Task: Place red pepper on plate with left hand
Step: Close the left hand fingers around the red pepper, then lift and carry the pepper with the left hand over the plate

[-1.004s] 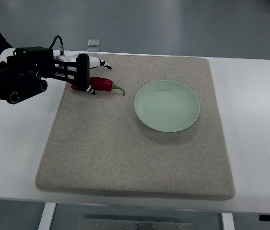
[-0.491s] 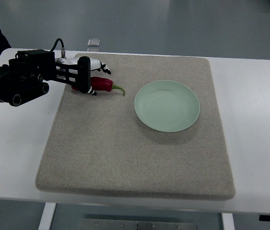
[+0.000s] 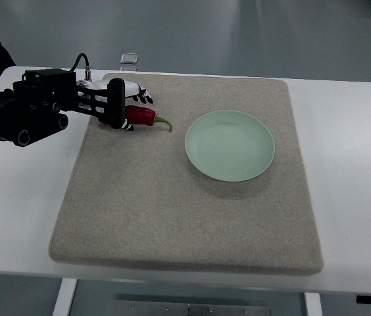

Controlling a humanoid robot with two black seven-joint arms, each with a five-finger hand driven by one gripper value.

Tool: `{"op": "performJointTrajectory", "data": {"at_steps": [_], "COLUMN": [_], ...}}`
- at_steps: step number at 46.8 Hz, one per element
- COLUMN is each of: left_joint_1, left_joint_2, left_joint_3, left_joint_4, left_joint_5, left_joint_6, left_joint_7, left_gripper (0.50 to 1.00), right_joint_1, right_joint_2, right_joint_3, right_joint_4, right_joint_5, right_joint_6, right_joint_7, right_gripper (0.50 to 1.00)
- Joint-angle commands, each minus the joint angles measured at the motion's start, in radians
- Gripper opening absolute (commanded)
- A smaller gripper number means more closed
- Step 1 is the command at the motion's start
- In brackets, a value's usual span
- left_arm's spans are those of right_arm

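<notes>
The left hand [image 3: 123,102] reaches in from the left edge on a black arm [image 3: 27,112] and sits over the stem-less end of the pepper [image 3: 143,116], at the far left corner of the mat [image 3: 172,217]. Its white fingers [image 3: 141,94] with black tips are still open, reaching out behind the pepper with a gap to it, and a black part of the hand covers the pepper's left end. They do not clamp it yet.

The pepper lies on the mat, red body pointing left, green stem curving to the right toward the plate [image 3: 229,145]. It is near the plate but apart from it. The plate, pale green, sits on the mat right of centre. The mat covers most of the white table [image 3: 350,171]. A small clear object [image 3: 129,58] lies at the table's far edge, behind the hand.
</notes>
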Motion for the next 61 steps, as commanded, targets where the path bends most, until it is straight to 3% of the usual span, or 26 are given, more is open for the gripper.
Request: {"op": "performJointTrajectory", "data": {"at_steps": [1, 6, 9, 19, 26, 41, 61], "left_joint_1": [0.003, 0.011, 0.013, 0.013, 0.013, 0.014, -0.003], "left_joint_2": [-0.003, -0.003, -0.003, -0.003, -0.003, -0.003, -0.003], "left_joint_3": [-0.001, 0.001, 0.001, 0.001, 0.002, 0.004, 0.002], "left_joint_4": [0.000, 0.000, 0.002, 0.002, 0.009, 0.008, -0.001], "left_joint_5": [0.000, 0.000, 0.000, 0.000, 0.000, 0.003, 0.003], "left_joint_6": [0.000, 0.000, 0.000, 0.000, 0.000, 0.000, 0.000], "left_joint_7": [-0.001, -0.001, -0.001, -0.001, -0.001, -0.001, -0.001], "left_gripper": [0.786, 0.776, 0.729, 0.724, 0.694, 0.501, 0.500], "right_joint_1": [0.000, 0.000, 0.000, 0.000, 0.000, 0.000, 0.000], "right_joint_2": [0.000, 0.000, 0.000, 0.000, 0.000, 0.000, 0.000], "right_joint_3": [0.000, 0.000, 0.000, 0.000, 0.000, 0.000, 0.000], "right_joint_4": [0.000, 0.000, 0.000, 0.000, 0.000, 0.000, 0.000], "right_joint_5": [0.000, 0.000, 0.000, -0.002, 0.000, 0.000, 0.000], "right_joint_6": [0.000, 0.000, 0.000, 0.000, 0.000, 0.000, 0.000], "right_joint_7": [0.000, 0.000, 0.001, 0.000, 0.000, 0.000, 0.001], "right_gripper": [0.932, 0.932, 0.932, 0.932, 0.932, 0.932, 0.932]}}
